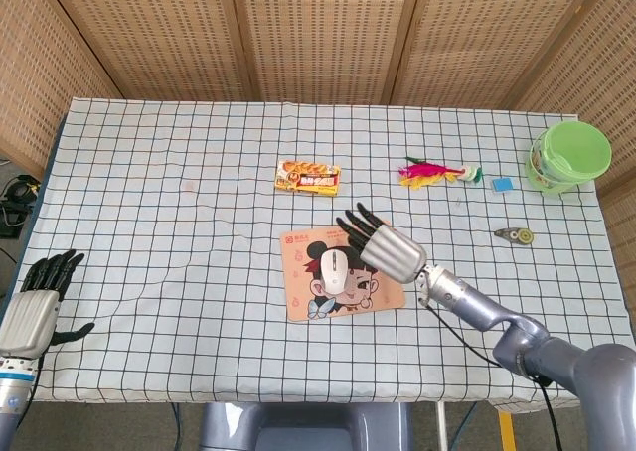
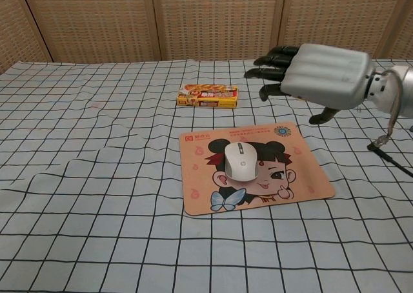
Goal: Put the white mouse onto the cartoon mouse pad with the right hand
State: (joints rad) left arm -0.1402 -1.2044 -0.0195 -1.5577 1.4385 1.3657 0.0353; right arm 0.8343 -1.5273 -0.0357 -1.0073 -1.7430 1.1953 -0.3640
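The small white oval computer mouse (image 1: 334,269) (image 2: 240,161) is seen lying on the peach-coloured rectangular mouse pad printed with a cartoon child's face (image 1: 298,297) (image 2: 310,180), near the pad's middle, over the printed hair and forehead. Nothing is touching it. The right hand (image 1: 383,247) (image 2: 317,73) is held above the cloth at about 2 o'clock from the mouse, clear of it, with its dark fingers (image 1: 355,223) (image 2: 274,60) extended and spread and nothing gripped. The pad is laid on the white tablecloth with a dark grid pattern (image 1: 179,193) (image 2: 97,177). At 12 o'clock from the pad an orange snack packet (image 1: 308,177) (image 2: 208,96) is found. At 2 o'clock a pink and yellow feathered shuttlecock (image 1: 433,172) is placed, and beyond it a light green plastic bucket (image 1: 567,157). The left hand (image 1: 36,307) is seen at the table's near-left edge, at 9 o'clock, fingers apart, holding nothing.
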